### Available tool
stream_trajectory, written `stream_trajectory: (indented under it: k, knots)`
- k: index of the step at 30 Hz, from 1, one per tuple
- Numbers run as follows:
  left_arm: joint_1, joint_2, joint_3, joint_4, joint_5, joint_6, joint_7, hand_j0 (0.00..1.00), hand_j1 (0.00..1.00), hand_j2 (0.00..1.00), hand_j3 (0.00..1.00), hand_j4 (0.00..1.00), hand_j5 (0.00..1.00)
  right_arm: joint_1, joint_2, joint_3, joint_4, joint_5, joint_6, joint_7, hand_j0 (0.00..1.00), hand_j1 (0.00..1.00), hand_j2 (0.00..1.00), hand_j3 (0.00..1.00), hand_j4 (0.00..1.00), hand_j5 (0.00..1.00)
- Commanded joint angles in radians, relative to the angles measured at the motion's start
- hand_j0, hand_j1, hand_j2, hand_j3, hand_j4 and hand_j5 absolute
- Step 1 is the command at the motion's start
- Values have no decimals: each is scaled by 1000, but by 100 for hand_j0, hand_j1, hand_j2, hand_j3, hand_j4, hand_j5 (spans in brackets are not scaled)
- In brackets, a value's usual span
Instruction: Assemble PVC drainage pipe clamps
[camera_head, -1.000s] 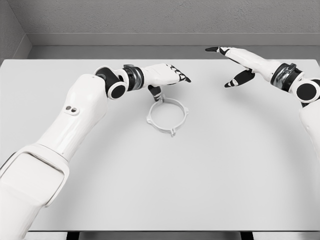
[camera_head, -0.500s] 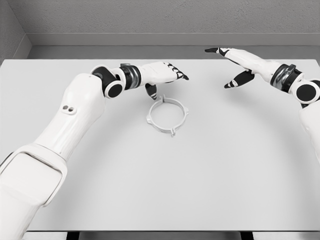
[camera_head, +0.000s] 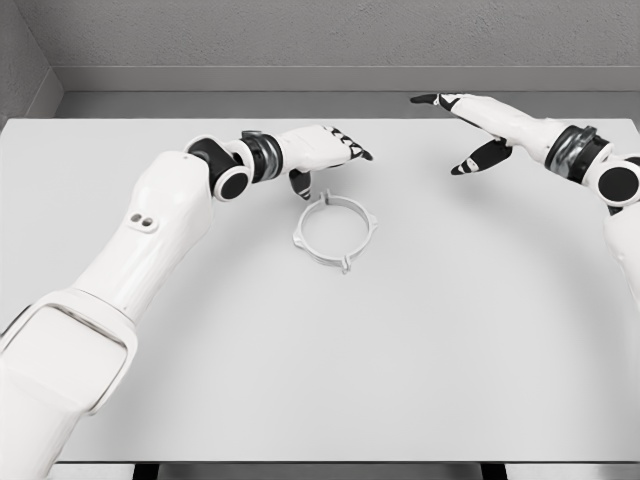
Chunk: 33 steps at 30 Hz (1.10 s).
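A white clamp (camera_head: 335, 233) lies flat on the pale worktop (camera_head: 400, 350), a little right of the middle and nearer the far edge than the near one. It is a thin open ring with small lugs sticking out from its rim: one on the far side, one on the right, one at the near side and one at the left. The bare worktop shows through its middle.

The left arm comes in from the near left corner and reaches across toward the far edge. The left hand (camera_head: 318, 150) hangs just beyond the far side of the clamp, palm down, its dark-tipped fingers (camera_head: 352, 151) stretched toward the right and released, grasping nothing. The thumb (camera_head: 301, 184) points down toward the far lug of the ring, close to it; whether it touches cannot be told.

The right arm enters from the right edge, near the far right corner. The right hand (camera_head: 478, 124) is held over the worktop close to the far edge, well apart from the clamp. It too is released and holds nothing: one finger reaches left along the far edge, and the dark thumb points down and left.

Behind the worktop stands a grey wall (camera_head: 320, 40).
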Motion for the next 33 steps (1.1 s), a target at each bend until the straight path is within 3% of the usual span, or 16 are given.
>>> stream_trajectory:
  k: [1, 4, 33]
  knots:
    - [0, -3, -8, 8, -1, 27, 5, 100, 100, 100, 100, 100, 100, 0, 3, -1, -5, -8, 2, 19, 100, 100, 100, 100, 100, 100]
    - [0, -3, -16, 8, -1, 35, 5, 100, 100, 100, 100, 100, 100, 9, -3, -1, -42, -9, 2, 19, 100, 100, 100, 100, 100, 100]
    - [0, -17, -45, 8, 0, 72, 6, 100, 100, 100, 100, 100, 100, 11, -3, -1, -49, -9, 2, 19, 100, 100, 100, 100, 100, 100]
